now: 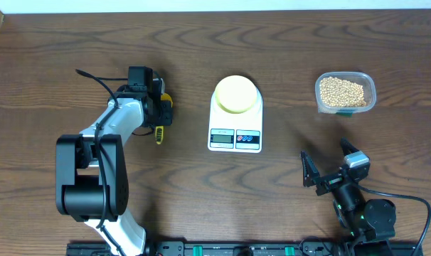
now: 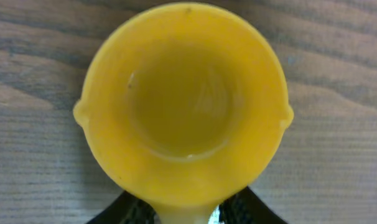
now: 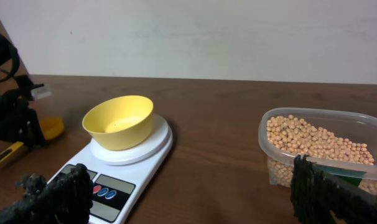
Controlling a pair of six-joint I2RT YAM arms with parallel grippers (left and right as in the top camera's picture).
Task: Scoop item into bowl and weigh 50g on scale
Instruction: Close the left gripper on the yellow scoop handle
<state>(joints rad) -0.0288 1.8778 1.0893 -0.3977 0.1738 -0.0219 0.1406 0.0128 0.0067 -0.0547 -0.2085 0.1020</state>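
Overhead: the bowl (image 1: 236, 94) sits on the scale (image 1: 235, 135), and beans (image 1: 341, 91) fill a tub (image 1: 370, 98) to its right. Left wrist: the left gripper (image 2: 185, 213) straddles the handle of a yellow scoop (image 2: 182, 106); whether it grips, I cannot tell. Right wrist: the right gripper (image 3: 191, 199) stands wide open.

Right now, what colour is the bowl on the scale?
The bowl is yellow; right wrist view shows it best.

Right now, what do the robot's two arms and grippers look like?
The left arm has white links with black joint housings and a looping black cable; the left gripper is black. The right arm is black with a green light and trailing cable; the right gripper has black, rough-textured fingers.
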